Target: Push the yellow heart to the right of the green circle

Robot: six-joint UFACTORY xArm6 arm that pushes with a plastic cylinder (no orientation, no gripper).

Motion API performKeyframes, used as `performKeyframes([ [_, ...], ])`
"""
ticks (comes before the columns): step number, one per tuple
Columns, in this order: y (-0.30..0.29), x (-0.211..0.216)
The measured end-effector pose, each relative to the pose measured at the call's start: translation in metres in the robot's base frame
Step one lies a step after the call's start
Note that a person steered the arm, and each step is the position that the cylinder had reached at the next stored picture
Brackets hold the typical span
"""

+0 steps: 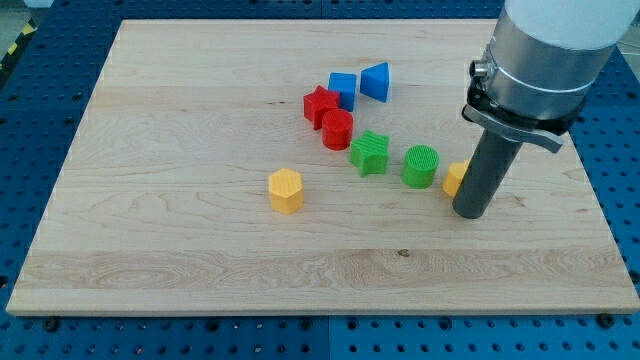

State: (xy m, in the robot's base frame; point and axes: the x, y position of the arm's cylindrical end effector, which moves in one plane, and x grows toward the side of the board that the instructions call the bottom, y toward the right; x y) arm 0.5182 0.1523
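The green circle [420, 166] stands on the wooden board right of centre. The yellow heart [455, 179] lies just to its right, mostly hidden behind my rod; only its left part shows. My tip [470, 212] rests on the board right against the heart's right side, slightly toward the view's bottom. The heart and the green circle sit close together with a narrow gap between them.
A green star [369, 153] lies left of the circle. A red circle [337, 129], red star [320, 105], blue cube [343, 89] and blue triangle [376, 81] cluster above it. A yellow hexagon [285, 190] sits left of centre. The board's right edge [596, 190] is near the rod.
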Motion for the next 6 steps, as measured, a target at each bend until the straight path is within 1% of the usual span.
performKeyframes([
  [1, 0.000, -0.010],
  [2, 0.000, -0.010],
  [4, 0.000, 0.022],
  [6, 0.000, 0.027],
])
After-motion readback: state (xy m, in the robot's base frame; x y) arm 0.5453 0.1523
